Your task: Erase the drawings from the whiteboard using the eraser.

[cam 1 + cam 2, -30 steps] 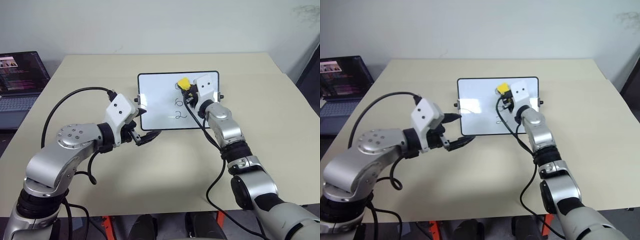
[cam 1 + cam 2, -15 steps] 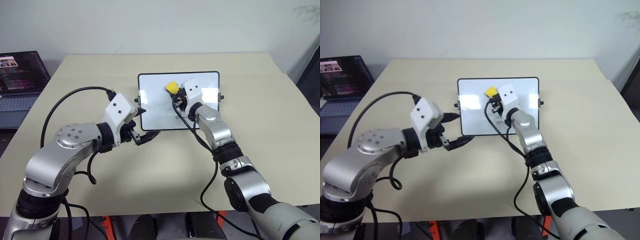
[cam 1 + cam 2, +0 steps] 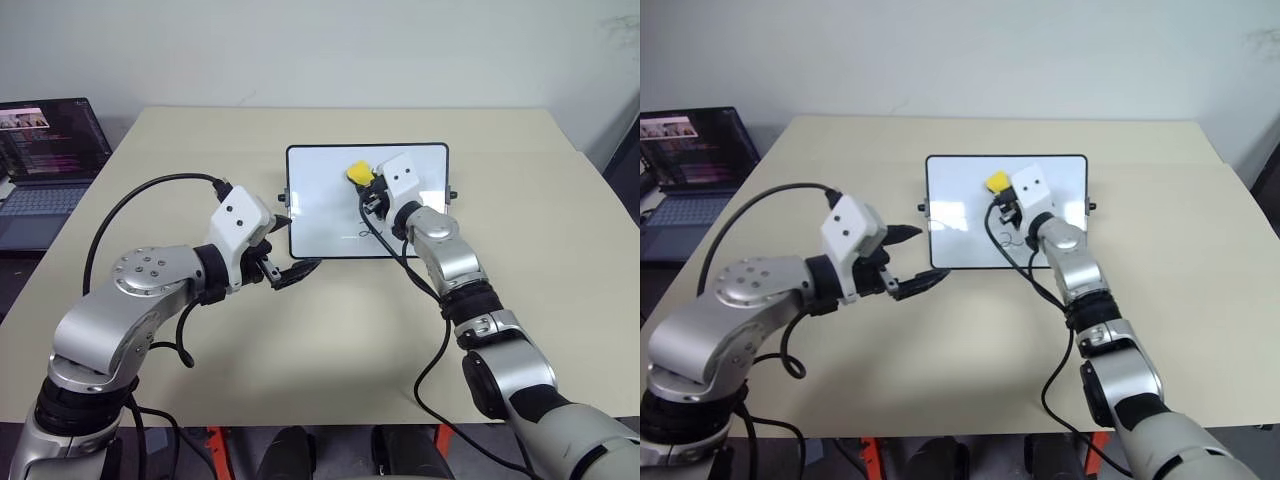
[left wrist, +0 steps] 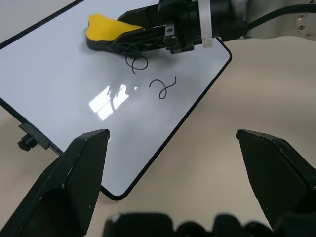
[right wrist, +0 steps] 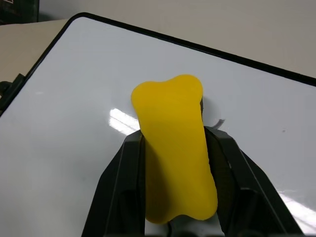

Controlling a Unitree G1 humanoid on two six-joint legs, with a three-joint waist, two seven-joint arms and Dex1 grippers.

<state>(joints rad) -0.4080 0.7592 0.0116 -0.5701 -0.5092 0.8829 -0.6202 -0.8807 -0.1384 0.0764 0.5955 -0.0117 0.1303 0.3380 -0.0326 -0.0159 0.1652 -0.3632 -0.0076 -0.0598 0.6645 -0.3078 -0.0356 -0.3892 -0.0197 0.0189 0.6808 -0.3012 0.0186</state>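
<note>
The wiping step is in hand. The right gripper (image 3: 368, 186) is clamped on the yellow eraser (image 3: 358, 172), holding it by its long sides at the upper middle of the whiteboard (image 3: 320, 200), which lies flat on the counter (image 3: 330, 330). In the left wrist view the eraser sits where the top mark would be, and two drawings (image 4: 150, 74) show just beside it: a looped squiggle and a 2-like curl. Whether a third mark remains under the eraser cannot be told.

The next move likely calls for drawing the eraser toward the robot over those two marks, pad pressed flat.

The left gripper (image 3: 293, 273) hovers spread wide, holding nothing, at the board's near left corner.

Count: one whiteboard, one eraser, two visible drawings, two grippers, one laptop (image 3: 45, 160).
</note>
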